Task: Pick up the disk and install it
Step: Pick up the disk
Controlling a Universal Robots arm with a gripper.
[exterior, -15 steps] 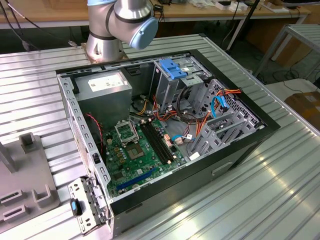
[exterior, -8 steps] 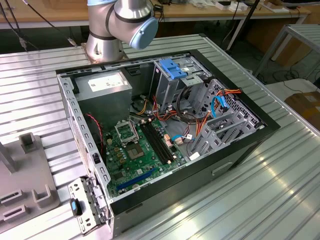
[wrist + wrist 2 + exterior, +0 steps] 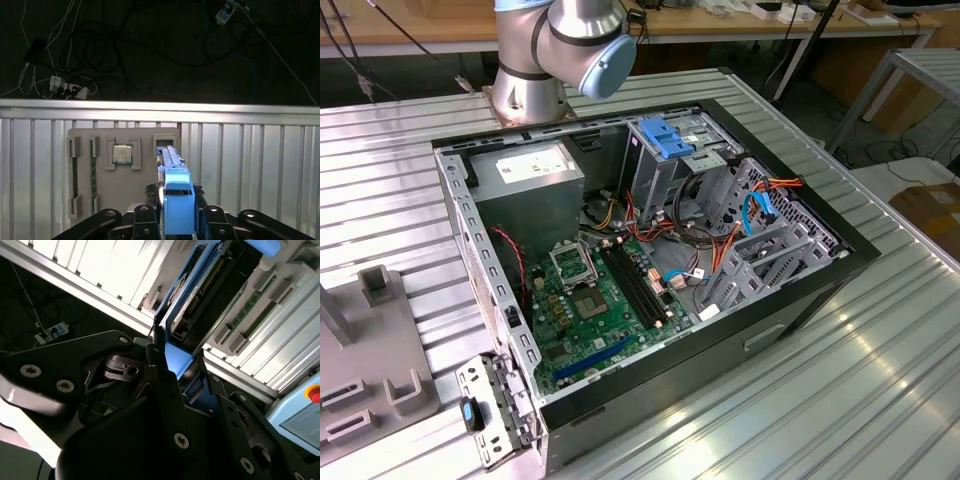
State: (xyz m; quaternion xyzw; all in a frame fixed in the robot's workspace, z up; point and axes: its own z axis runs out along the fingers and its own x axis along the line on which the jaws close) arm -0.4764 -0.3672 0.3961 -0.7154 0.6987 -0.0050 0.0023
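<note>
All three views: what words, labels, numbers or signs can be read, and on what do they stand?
No text can be read.
Pale sticker on the grey metal power supply box: print too small.
Label on the dark hard drive in bright blue plastic rails: blurred.
Top of the square silver processor chip: markings too small.

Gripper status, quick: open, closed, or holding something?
Gripper: closed on the disk, clamping its blue carrier rails from both sides.
</note>
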